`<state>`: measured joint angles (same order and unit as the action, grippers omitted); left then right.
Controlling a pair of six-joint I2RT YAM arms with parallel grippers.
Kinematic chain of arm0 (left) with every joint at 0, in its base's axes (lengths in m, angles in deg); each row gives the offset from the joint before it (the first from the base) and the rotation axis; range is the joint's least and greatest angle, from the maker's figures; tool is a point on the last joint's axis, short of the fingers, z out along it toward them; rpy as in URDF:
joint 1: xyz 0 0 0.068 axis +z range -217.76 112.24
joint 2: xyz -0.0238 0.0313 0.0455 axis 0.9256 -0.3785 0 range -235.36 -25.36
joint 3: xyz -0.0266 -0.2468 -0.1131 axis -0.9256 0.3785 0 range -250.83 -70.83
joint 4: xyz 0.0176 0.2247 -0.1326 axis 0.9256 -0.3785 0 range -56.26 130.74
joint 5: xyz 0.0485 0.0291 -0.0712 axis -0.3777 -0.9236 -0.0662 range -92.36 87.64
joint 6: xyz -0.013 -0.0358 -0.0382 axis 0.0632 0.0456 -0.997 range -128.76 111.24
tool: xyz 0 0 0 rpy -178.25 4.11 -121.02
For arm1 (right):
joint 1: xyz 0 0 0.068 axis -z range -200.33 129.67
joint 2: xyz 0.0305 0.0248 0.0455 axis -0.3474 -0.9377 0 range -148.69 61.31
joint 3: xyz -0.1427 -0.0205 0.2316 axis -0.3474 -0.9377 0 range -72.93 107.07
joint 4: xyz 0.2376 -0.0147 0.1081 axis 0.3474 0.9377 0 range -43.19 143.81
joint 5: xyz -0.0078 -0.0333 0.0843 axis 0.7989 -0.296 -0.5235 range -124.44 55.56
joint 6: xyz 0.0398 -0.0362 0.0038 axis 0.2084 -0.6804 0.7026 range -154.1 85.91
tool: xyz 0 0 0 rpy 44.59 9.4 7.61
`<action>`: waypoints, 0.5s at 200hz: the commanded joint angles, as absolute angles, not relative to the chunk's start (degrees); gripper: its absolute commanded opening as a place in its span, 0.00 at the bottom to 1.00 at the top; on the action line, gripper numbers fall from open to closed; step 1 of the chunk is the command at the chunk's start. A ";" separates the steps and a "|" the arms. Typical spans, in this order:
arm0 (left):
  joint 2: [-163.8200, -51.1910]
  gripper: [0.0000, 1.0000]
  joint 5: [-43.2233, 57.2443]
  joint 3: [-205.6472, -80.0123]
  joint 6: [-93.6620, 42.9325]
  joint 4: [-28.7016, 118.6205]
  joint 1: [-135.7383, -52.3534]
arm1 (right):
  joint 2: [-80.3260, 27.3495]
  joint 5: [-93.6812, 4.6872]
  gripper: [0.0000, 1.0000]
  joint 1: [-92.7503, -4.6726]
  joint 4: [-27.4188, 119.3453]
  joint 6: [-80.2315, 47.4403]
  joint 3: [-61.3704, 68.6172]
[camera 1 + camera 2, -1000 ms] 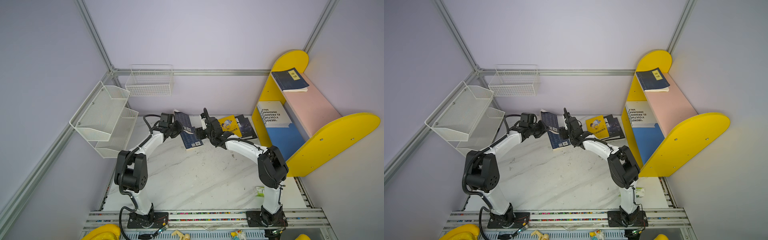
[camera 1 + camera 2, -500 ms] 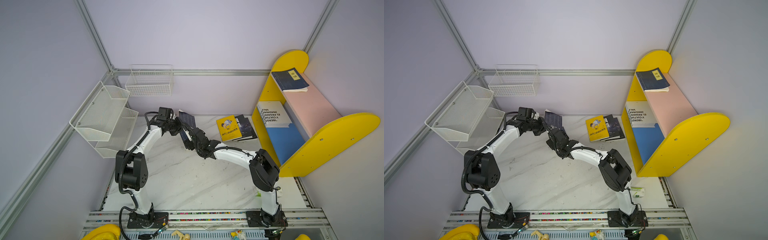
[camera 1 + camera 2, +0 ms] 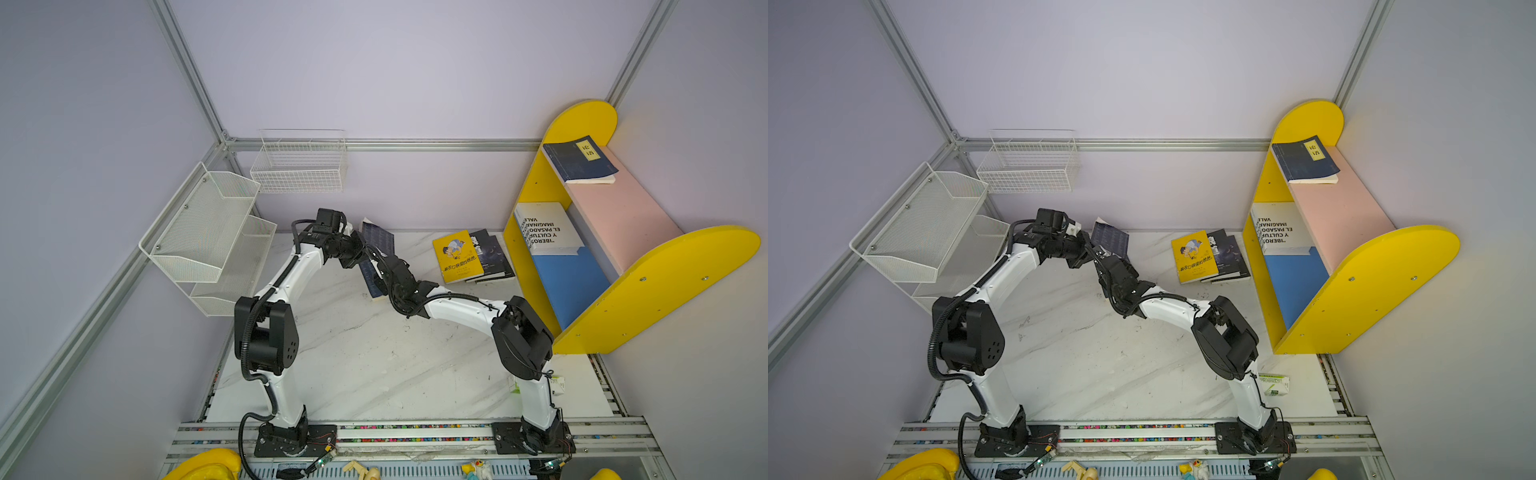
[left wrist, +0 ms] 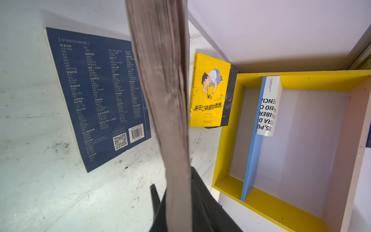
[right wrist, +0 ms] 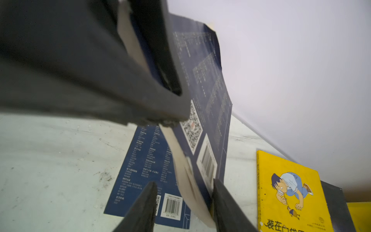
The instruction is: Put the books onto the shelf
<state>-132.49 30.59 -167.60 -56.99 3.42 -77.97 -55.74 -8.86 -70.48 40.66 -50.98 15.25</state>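
The left tool (image 3: 358, 252) was clamped on the navy book (image 3: 377, 239), on edge above the table (image 3: 374, 353) and well apart from the shelf (image 3: 665, 266), while the right tool (image 5: 183, 182) stood partly open and loose around its corner, so an early left release risked dropping it

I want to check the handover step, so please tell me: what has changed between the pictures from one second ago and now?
The right tool turned beside the raised navy book and partly closed. Its jaws now stand on either side of that book's lower edge, not yet clamped. The left tool kept its grip on that book. The yellow book and the shelf did not move.
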 commanded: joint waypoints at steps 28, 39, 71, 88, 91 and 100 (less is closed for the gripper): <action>-131.57 0.14 35.49 -176.44 -55.19 4.62 -78.04 | -57.12 -7.67 0.15 -70.36 38.77 -47.56 17.89; -131.53 0.24 35.45 -176.95 -54.93 4.62 -77.96 | -56.06 -10.17 0.13 -69.13 39.31 -41.74 17.57; -130.55 0.46 32.72 -176.56 -54.93 5.47 -76.61 | -50.98 -26.83 0.09 -60.50 34.61 -14.78 10.30; -129.63 0.53 32.95 -174.26 -56.55 8.55 -75.44 | -49.40 -36.35 0.09 -55.27 27.13 -1.70 4.04; -129.42 0.54 33.03 -173.77 -56.83 9.29 -75.14 | -49.23 -37.66 0.08 -54.59 26.01 0.24 2.98; -128.93 0.55 33.40 -172.43 -57.57 10.98 -74.59 | -48.97 -41.57 0.08 -52.50 21.37 6.34 -0.24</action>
<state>-132.52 32.05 -171.25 -56.16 5.19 -76.79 -52.73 -27.29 -58.72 34.52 -18.00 6.16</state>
